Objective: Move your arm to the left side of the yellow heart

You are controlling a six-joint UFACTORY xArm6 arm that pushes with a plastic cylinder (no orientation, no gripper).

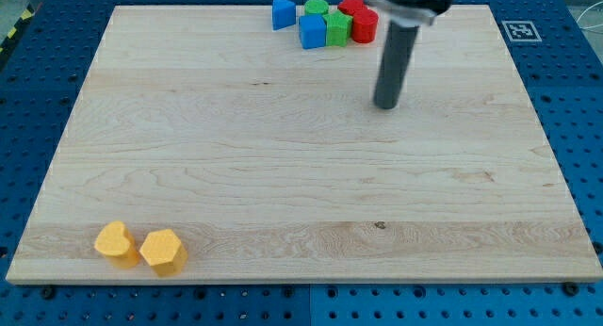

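Observation:
The yellow heart [114, 243] lies near the board's bottom left corner. A yellow hexagon-like block [163, 252] touches it on its right. My tip [385, 105] is at the view's upper right of centre, far from the heart, up and to the right of it. The rod rises from the tip to the view's top edge.
A cluster of blocks sits at the top edge, left of the rod: a blue triangle-like block [282, 12], a blue cube [312, 31], a green cylinder [316, 8], a green block [337, 27], a red cylinder [365, 25] and another red block [351, 5]. The wooden board [283, 156] lies on a blue perforated table.

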